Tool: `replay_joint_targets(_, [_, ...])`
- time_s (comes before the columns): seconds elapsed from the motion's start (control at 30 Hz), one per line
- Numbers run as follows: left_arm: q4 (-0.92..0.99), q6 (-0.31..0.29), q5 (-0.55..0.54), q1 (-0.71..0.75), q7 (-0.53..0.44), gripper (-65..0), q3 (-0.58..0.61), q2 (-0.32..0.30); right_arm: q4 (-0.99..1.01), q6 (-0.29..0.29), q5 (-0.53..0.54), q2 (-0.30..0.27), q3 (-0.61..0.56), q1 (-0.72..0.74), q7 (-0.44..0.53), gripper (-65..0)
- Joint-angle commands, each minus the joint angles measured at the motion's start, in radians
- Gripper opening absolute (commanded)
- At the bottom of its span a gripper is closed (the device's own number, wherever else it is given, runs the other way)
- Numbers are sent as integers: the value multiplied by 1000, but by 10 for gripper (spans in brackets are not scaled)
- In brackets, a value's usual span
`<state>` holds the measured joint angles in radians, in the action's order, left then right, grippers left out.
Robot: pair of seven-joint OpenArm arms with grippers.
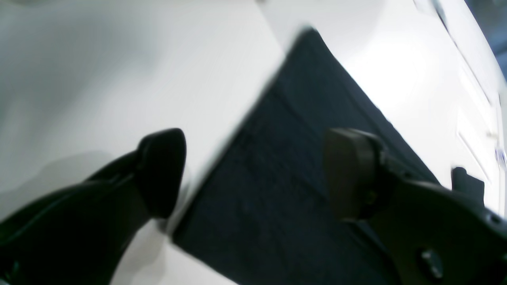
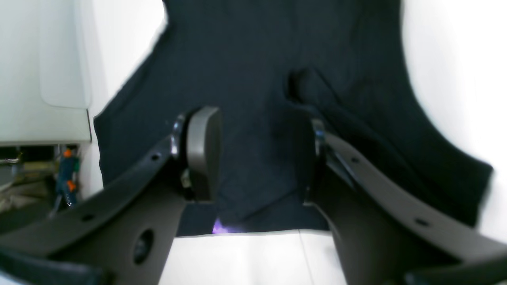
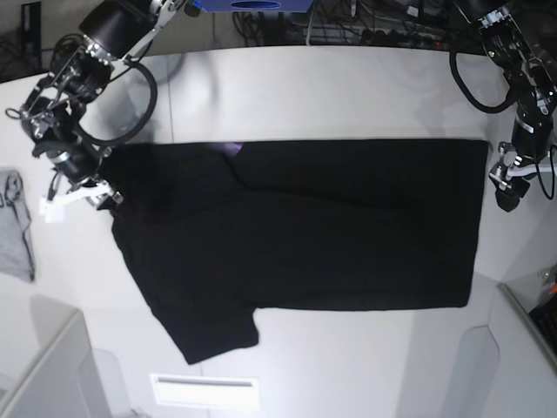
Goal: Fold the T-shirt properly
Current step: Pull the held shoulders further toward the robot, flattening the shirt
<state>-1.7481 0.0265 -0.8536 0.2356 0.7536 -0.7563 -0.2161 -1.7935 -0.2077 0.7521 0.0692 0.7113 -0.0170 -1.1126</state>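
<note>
Left gripper (image 1: 253, 174), as I see it from its wrist camera: jaws spread wide, nothing between them, hanging above the shirt's (image 3: 305, 226) straight edge where black cloth meets the white table (image 3: 348, 87). Right gripper (image 2: 257, 158), item two: jaws parted and released, poised over the cloth with rumpled folds beneath and a speck of purple print at the hem. Shirt: I log it lying flat across the table between both arms, one sleeve angled toward the near edge; a grey garment (image 3: 16, 222) sits well apart at the table's side.
</note>
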Motion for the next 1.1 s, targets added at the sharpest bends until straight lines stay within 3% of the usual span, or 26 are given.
replay_joint_targets(0.0, [-37, -13, -14, 17, -15, -123, -19, -6, -68, -9, 31, 4, -2, -16, 29, -372])
replay_joint_targets(0.07, [-52, -13, -14, 75, -15, -123, -55, 17, -147, -3, 31, 30, -2, -84, 65, -372])
replay_joint_targets(0.2, [-33, -26, -14, 156, -16, -125, -110, 57, -180, 107, 36, 57, -5, -202, 131, -365])
replay_joint_targets(0.27, [-19, -90, -14, 184, -16, -125, -125, 71, -170, 135, 36, 60, -11, -242, 162, -365])
replay_joint_targets(0.37, [20, -165, -10, 195, -16, -125, -131, 73, -131, 138, 36, 65, -11, -268, 193, -362])
replay_joint_targets(0.5, [89, -168, -10, 190, -16, -125, -131, 68, -42, 138, 36, 65, -3, -272, 203, -306])
replay_joint_targets(1.07, [115, -170, -6, 133, -15, -125, -122, 67, 192, 143, 30, 50, -5, -225, 331, -306])
